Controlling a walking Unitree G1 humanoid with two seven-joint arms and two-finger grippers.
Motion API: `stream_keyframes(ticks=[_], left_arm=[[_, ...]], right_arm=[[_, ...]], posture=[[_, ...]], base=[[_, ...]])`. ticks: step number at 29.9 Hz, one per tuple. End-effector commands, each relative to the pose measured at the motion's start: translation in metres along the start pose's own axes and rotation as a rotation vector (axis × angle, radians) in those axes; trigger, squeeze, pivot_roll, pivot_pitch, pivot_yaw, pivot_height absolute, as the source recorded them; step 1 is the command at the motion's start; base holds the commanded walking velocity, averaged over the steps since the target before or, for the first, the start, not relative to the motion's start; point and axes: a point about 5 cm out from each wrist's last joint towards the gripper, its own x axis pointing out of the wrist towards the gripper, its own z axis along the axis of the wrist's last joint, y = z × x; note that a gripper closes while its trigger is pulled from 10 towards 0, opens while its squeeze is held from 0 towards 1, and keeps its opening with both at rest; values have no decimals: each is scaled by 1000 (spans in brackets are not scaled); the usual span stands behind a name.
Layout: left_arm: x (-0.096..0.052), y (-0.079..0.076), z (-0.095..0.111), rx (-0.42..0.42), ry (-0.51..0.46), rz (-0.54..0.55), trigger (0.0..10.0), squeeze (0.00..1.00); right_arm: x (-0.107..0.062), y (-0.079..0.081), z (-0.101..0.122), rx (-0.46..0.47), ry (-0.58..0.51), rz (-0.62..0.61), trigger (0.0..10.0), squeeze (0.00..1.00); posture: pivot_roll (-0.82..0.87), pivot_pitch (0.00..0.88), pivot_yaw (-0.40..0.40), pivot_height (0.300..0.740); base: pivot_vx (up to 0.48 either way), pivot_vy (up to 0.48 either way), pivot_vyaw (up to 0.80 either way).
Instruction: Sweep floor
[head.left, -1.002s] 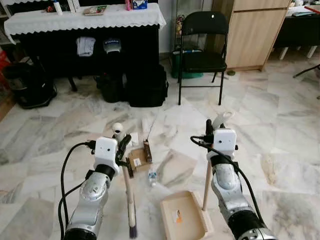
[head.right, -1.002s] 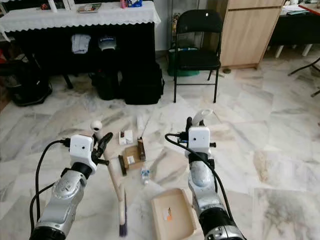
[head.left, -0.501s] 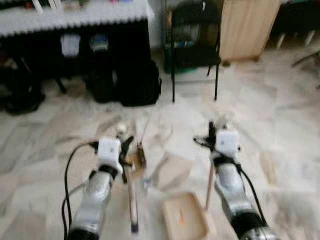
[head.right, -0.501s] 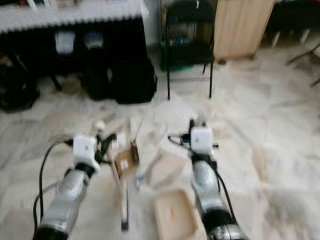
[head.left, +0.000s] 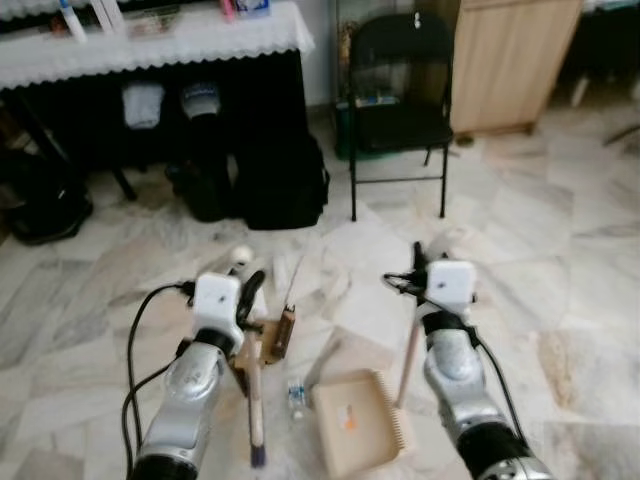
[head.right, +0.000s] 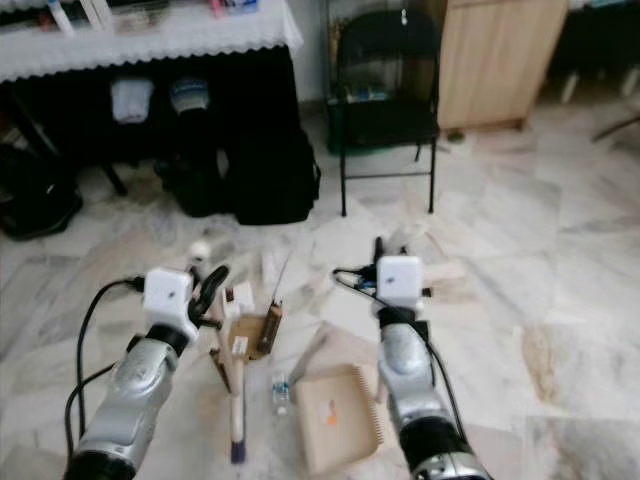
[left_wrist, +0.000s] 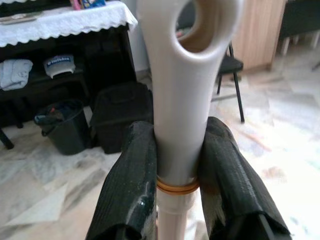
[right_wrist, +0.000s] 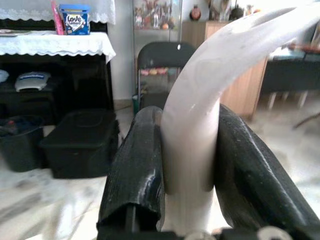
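My left gripper (head.left: 248, 288) is shut on the cream handle of a broom (head.left: 254, 385), whose purple bristles touch the marble floor near me. In the left wrist view both black fingers (left_wrist: 133, 186) clamp the handle (left_wrist: 180, 90) below its hanging hole. My right gripper (head.left: 419, 260) is shut on the upright handle of a beige dustpan (head.left: 360, 432) that rests on the floor; its fingers (right_wrist: 137, 165) squeeze the curved handle (right_wrist: 197, 115). A small bottle (head.left: 295, 397) lies between broom and dustpan. A torn cardboard box (head.left: 272, 335) and white scraps (head.left: 286, 270) lie just beyond.
A black folding chair (head.left: 400, 100) stands ahead. A black table with a white lace cloth (head.left: 150, 40) has black bags (head.left: 280, 185) and a bucket (head.left: 40, 200) under it. A wooden cabinet (head.left: 510, 60) is at the back right. Bare marble floor (head.left: 560, 260) spreads to the right.
The view blurred and wobbled, and is still a little blurred. The bottle now lies nearer to me, beside the dustpan's left edge, and the dustpan has turned slightly. Both grippers kept their hold.
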Motion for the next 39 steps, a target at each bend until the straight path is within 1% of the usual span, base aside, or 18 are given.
stream_keyframes(ticks=[1,13,29,33,34,39], left_arm=[[1,8,8,20,-32,18,10000,0],[0,8,7,21,-29,19,10000,0],[-2,8,7,24,-29,24,10000,0],[-2,11,6,33,-36,43,10000,0],[-3,13,6,52,-37,51,10000,0],[-5,14,5,69,-37,60,10000,0]], right_arm=[[4,12,10,15,-37,32,10000,0],[4,13,9,17,-31,41,10000,0],[1,12,5,13,-17,44,10000,0],[-1,12,2,11,-11,49,10000,0],[-2,11,-1,10,-3,49,10000,0],[-5,8,-6,0,14,46,10000,0]], posture=[[100,25,53,740],[99,21,53,740],[97,25,53,740],[97,25,53,740],[97,26,53,740],[96,29,54,740]], base=[[349,0,0],[335,0,0],[0,0,0],[0,0,0],[0,0,0],[0,0,0]])
